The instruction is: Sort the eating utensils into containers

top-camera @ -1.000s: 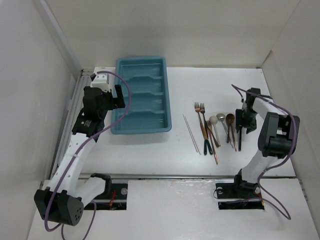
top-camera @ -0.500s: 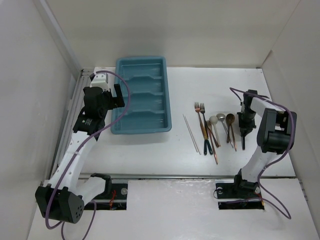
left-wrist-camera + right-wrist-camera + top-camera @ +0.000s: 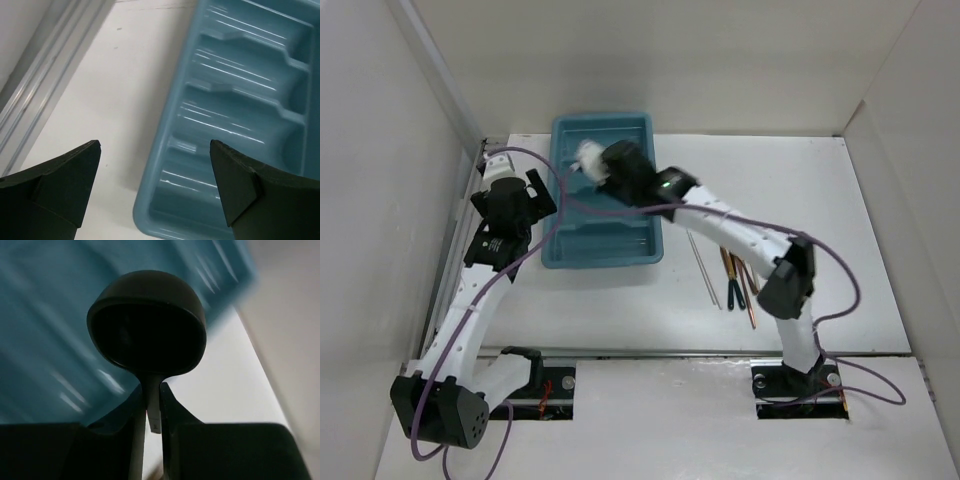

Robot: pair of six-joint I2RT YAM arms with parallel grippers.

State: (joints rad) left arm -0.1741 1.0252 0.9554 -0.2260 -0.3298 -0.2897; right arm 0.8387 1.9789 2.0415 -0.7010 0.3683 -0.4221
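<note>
Well, closest to me on the surface (image 3: 620, 310), the rest of the eating things wait in their row. I can see the thin chopsticks (image 3: 704, 268) and, just beside them, the copper pieces (image 3: 740, 285). My right arm crosses over that row, so I cannot see all of it.

Further out on the left, the left jaws stand wide apart with nothing in them. Their dark fingers (image 3: 60, 185) hang by the left side of the blue tray (image 3: 150, 210). I think that arm is just keeping out of the way.

Further still, the right jaws are clamped on the thin neck of a spoon (image 3: 146, 322). Its round bowl sticks out past the fingers (image 3: 172, 410), and the blurry tray fills the view behind it. From above, the right arm is stretched all the way across, with the spoon over the far part of the tray. I cannot tell which slot is under it. I think the grip is tight so the spoon does not swing on the trip.

Half a second ago the right arm was at the right end of the row. Now it is over the tray. The left arm has pulled back a little to the left. The tray has not moved. The round spoons from the row do not show now. I think one is in the jaws, and the others may be hidden under the arm.
</note>
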